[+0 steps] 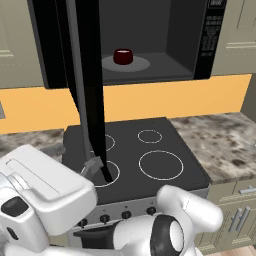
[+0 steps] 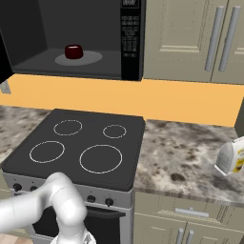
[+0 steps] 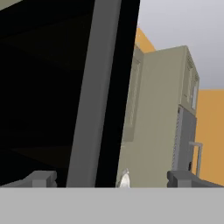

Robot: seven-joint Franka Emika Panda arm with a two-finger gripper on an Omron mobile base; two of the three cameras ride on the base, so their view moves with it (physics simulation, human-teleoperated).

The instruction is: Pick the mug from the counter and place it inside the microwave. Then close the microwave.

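Note:
The dark red mug (image 1: pixel 123 56) (image 2: pixel 74 51) stands upright on the grey turntable (image 1: pixel 141 64) (image 2: pixel 93 58) inside the black microwave (image 1: pixel 205 40) (image 2: pixel 131 43). Its tall black door (image 1: pixel 90 75) (image 3: pixel 94 87) hangs open, swung out toward me and seen edge-on. My gripper (image 1: pixel 97 167) (image 3: pixel 113 179) is open at the door's lower end, well below and left of the mug. In the hand view the fingertips (image 3: pixel 41 178) stand wide apart and the door's grey edge runs up between them, nearer the left one. The speckled counter (image 1: pixel 220 140) (image 2: pixel 190 152) lies beside the stove.
A black four-ring stovetop (image 1: pixel 150 150) (image 2: pixel 76 143) with front knobs sits directly under the microwave. A white and yellow container (image 2: pixel 231 157) lies on the counter at far right. Beige cabinets (image 2: pixel 190 38) flank the microwave, over an orange wall strip.

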